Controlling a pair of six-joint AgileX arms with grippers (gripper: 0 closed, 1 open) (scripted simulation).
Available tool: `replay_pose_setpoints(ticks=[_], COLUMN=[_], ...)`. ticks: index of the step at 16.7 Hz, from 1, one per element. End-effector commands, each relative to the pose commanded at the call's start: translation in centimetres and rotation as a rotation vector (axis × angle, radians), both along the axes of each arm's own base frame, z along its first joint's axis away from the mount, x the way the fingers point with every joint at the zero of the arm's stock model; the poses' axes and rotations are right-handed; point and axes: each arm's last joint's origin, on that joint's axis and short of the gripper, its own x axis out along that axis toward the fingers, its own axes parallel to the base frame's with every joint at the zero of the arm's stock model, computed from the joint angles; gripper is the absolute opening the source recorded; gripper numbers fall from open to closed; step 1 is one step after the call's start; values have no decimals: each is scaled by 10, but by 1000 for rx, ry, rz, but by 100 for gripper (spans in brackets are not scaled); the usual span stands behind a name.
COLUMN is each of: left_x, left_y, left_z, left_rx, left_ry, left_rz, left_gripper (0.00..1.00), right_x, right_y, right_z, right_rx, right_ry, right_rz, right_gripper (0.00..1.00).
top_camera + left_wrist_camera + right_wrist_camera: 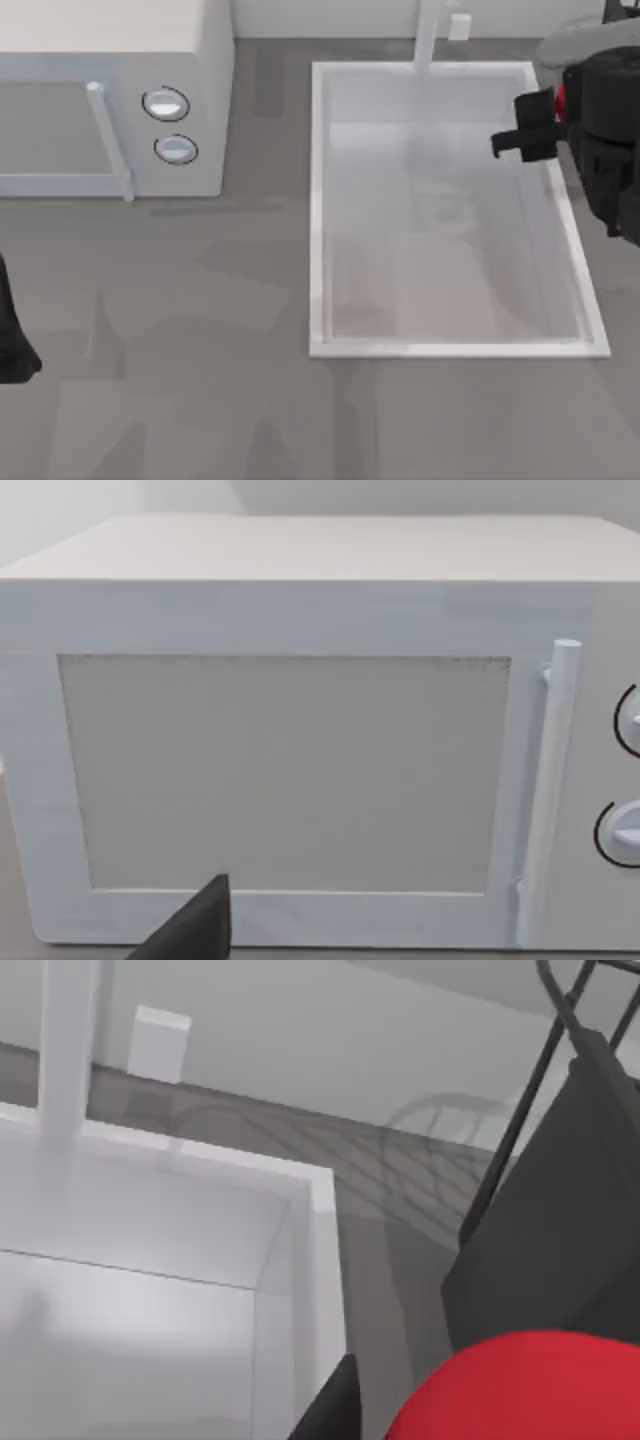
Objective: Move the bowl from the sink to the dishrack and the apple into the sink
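The left gripper (15, 350) sits parked at the tabletop's (180, 330) left edge, facing the white microwave (110, 100); whether it is spread or pressed together cannot be told. Moving right, the sink (318, 250) lies empty, its faucet post (428, 35) at the far rim. At the sink's far right corner the right gripper (525, 135) hangs over the rim, pinching the apple (530, 1390), a plain bright red ball seen close in the right wrist view. Beside it stands the dishrack (560, 1020), thin dark wire beside a solid black slab (560, 1230). The bowl is not among the things seen, so that half looks finished.

The step in hand appears to be carrying the apple into the sink. To do it well, the gripper should travel left past the raised rim, descend low over the basin floor, then release gently so the round fruit does not roll.
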Motion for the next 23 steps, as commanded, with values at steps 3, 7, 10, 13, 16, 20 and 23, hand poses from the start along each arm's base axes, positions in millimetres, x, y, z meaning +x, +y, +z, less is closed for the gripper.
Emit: replay_pose_setpoints(ticks=[3,7,10,13,16,20,23], left_x=[0,0,0,0,0,0,0], left_y=[0,0,0,0,0,0,0], left_z=[0,0,0,0,0,0,0], left_rx=[0,0,0,0,0,0,0], left_ry=[0,0,0,0,0,0,0], left_rz=[0,0,0,0,0,0,0], left_gripper=[100,100,100,100,100,100,100], right_x=[-26,-54,-59,-57,-55,-48,-48], right_y=[36,60,63,63,66,73,73], right_z=[8,18,20,19,10,-35,-76], right_rx=[122,256,281,279,277,267,281], right_ry=[-192,-330,-351,-348,-344,-335,-356], right_rz=[45,84,91,89,91,90,90], right_gripper=[0,0,0,0,0,0,0])
